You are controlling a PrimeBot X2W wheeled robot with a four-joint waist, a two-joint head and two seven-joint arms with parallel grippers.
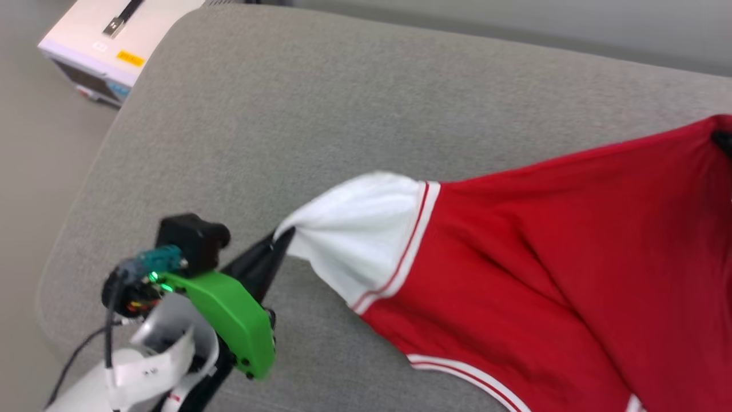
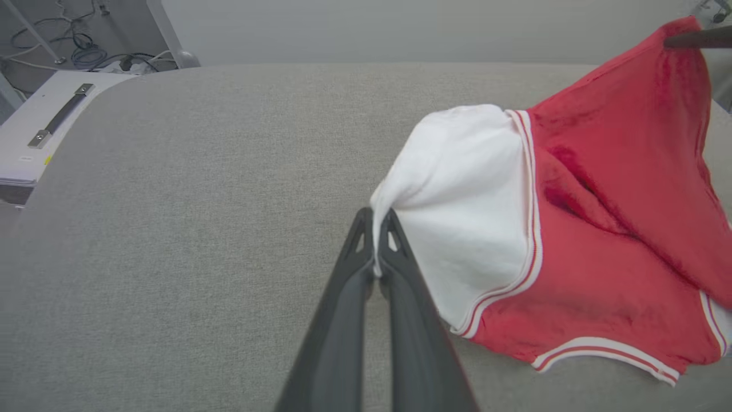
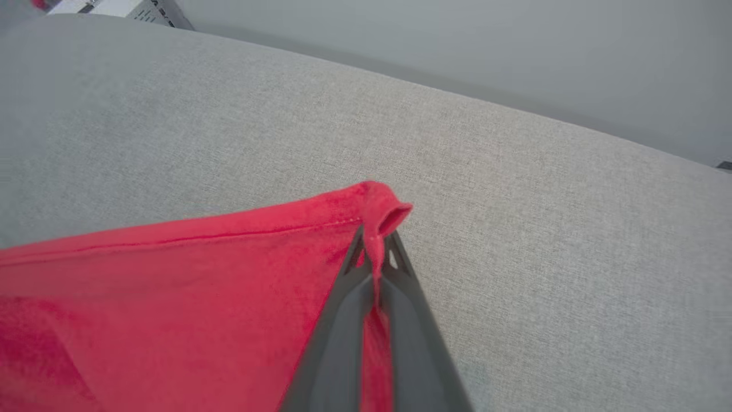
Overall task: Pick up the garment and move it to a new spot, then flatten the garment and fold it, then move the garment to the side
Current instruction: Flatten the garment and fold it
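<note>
The garment (image 1: 572, 269) is a red T-shirt with white sleeves and striped trim, stretched above a grey cushioned surface (image 1: 354, 103). My left gripper (image 1: 284, 234) is shut on the edge of the white sleeve (image 1: 360, 229); the left wrist view shows its fingertips pinching the sleeve (image 2: 457, 194) of the garment (image 2: 606, 240) at the left gripper (image 2: 376, 217). My right gripper (image 3: 376, 240) is shut on a red corner of the garment (image 3: 171, 297), and its dark tip (image 1: 723, 139) shows at the far right of the head view. The fabric between both grips hangs taut and raised.
The grey cushion (image 2: 171, 229) spreads wide to the left and behind the garment. A white box with a black handle (image 1: 108, 40) stands beyond the cushion's far left corner, with cables (image 2: 86, 51) on the floor near it.
</note>
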